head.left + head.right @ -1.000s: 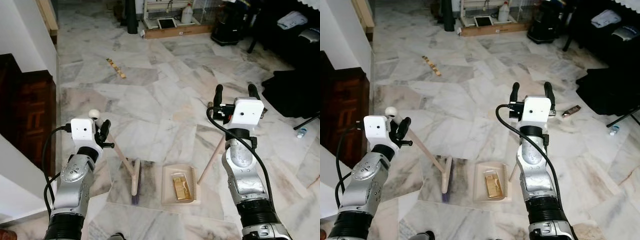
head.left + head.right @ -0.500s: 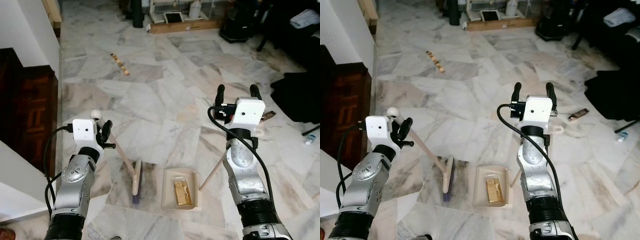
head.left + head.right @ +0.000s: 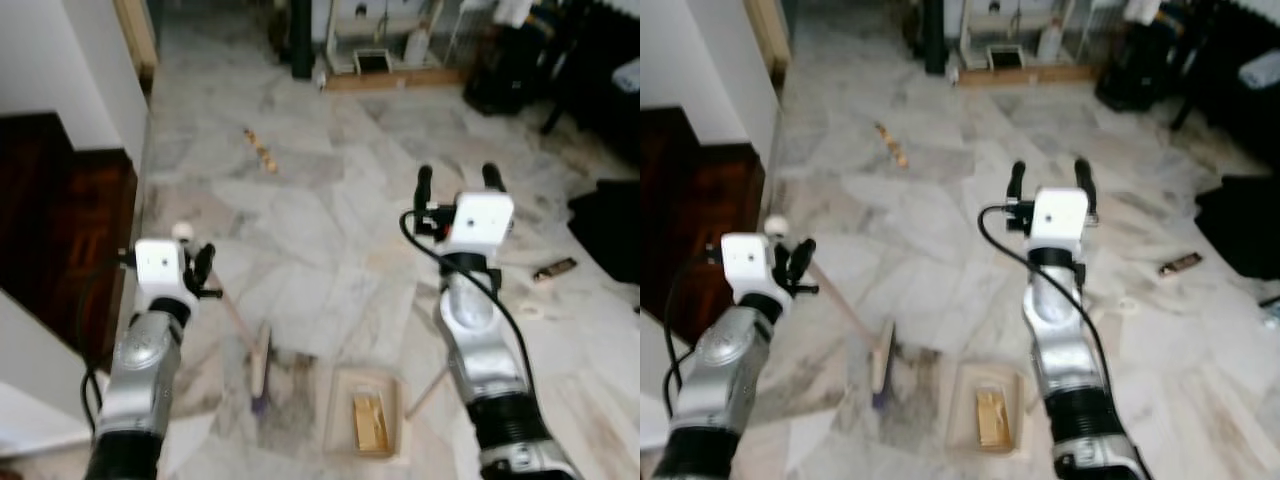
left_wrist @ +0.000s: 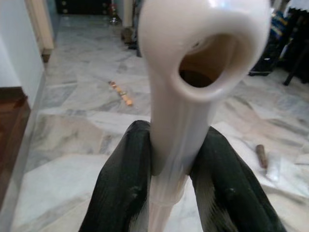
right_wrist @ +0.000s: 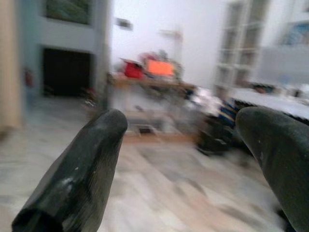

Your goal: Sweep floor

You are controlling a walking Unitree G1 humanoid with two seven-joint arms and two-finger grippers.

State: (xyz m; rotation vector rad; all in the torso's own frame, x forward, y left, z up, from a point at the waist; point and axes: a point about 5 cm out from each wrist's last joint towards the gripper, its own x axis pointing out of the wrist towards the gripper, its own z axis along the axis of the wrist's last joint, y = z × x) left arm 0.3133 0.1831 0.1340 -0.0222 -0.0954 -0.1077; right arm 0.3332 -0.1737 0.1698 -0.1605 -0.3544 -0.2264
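Broom (image 3: 258, 352) status: long pale handle slants up from the marble floor (image 3: 330, 210) into the left gripper (image 4: 166, 169), bristle head down on the tiles just beside the dustpan (image 3: 366, 423). Left wrist view shows both black fingers (image 4: 128, 183) closed snug on the handle just below its hanging-hole end cap, so the hold sits at the very top of the stick.

Right gripper (image 3: 453, 180) is raised at mid-frame, fingers spread wide, nothing between them (right wrist view is blurred, but the gap is plain). It sits above the dustpan's own handle (image 3: 428, 388), which angles up off the floor near the right arm.

Dustpan lies flat and already carries a yellowish block of debris (image 3: 370, 422). More bits are well apart from it: a small tan piece (image 3: 262, 153) far up the floor and a dark bar (image 3: 1181, 263) out to the right.

Handling judgement: broom looks light, stiff and smooth-coated, so likely a bit slippery. Top-end grip gives reach but poor leverage over the head; a hold lower on the shaft would steer better. Dustpan looks like thin, light plastic that would skid when bristles push against it, so take it by its handle and keep it pressed down.
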